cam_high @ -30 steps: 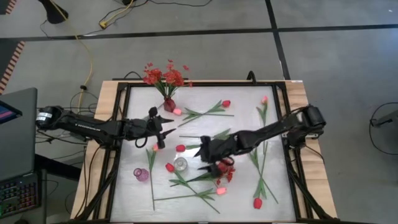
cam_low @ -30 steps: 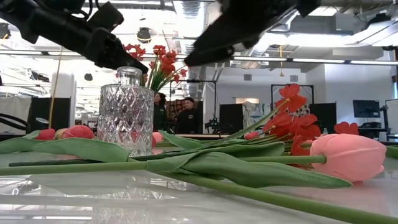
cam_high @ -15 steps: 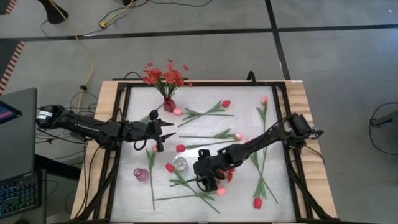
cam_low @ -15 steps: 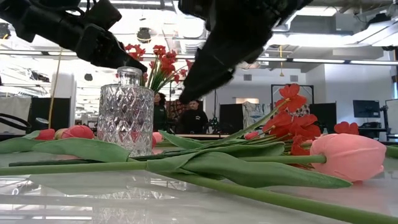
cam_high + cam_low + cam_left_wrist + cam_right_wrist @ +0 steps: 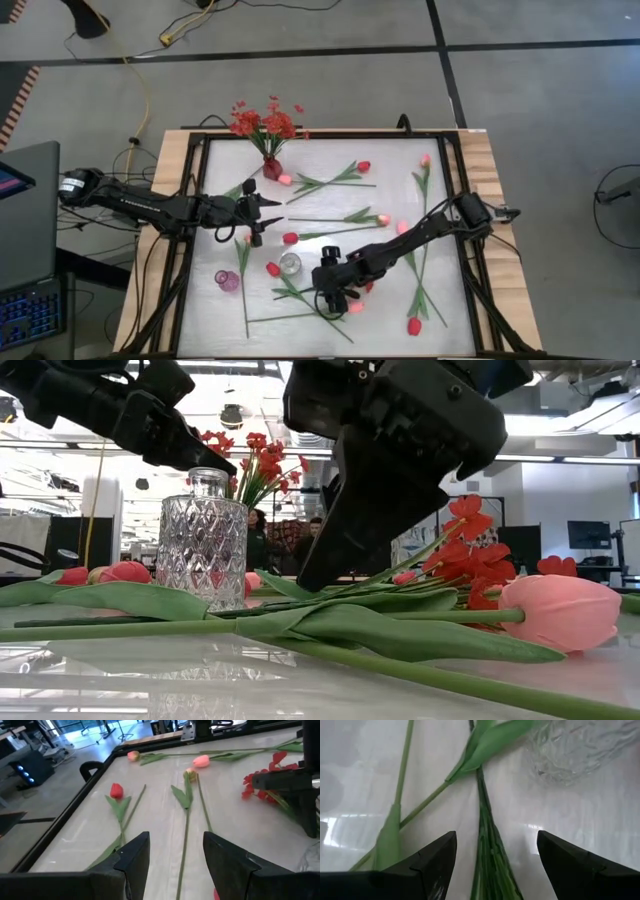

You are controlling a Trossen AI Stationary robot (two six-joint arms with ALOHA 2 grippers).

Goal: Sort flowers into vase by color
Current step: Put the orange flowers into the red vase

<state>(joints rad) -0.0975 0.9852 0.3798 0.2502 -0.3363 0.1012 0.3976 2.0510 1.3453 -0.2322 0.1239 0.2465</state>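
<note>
**Careful: open jaws over a tangle of stems, wrong-flower grab likely**

Right now the right gripper (image 5: 335, 297) is low over the table w/ its two dark fingers (image 5: 427, 865) spread apart, nothing clamped. Between the jaws lies a bundle of thin green stems (image 5: 487, 855), judged to belong to the bushy spray of small red blossoms (image 5: 478, 560). Just outside one jaw runs a second single green stem w/ a long leaf (image 5: 395, 820), and beyond the jaw tips, near, stands the clear cut-glass vase (image 5: 202, 540).

Risks, as I judge them:
- Close too wide or off-centre → the neighbouring single stem gets pinched along w/ the bundle; two colours could go into one vase.
- Bundle is several thin wires; a grip on only part of it could let the rest splay or slip out on the lift.
- Stems cross under leaves here; a lift may drag the pale pink tulip bud (image 5: 560, 612) lying beside the spray.
- Glass vase is close ahead of the jaws; a swing fwd could tip it.

Left gripper (image 5: 172, 855) waits w/ jaws apart and empty, hovering above the table; ahead of its tips lie a red tulip bud on a leafy stem (image 5: 116, 791) and a yellowish-pink tulip bud on a long stem (image 5: 190, 774). A dark red vase (image 5: 272, 168) already holding red sprays stands well apart from the right jaws but close beside the left ones.
</note>
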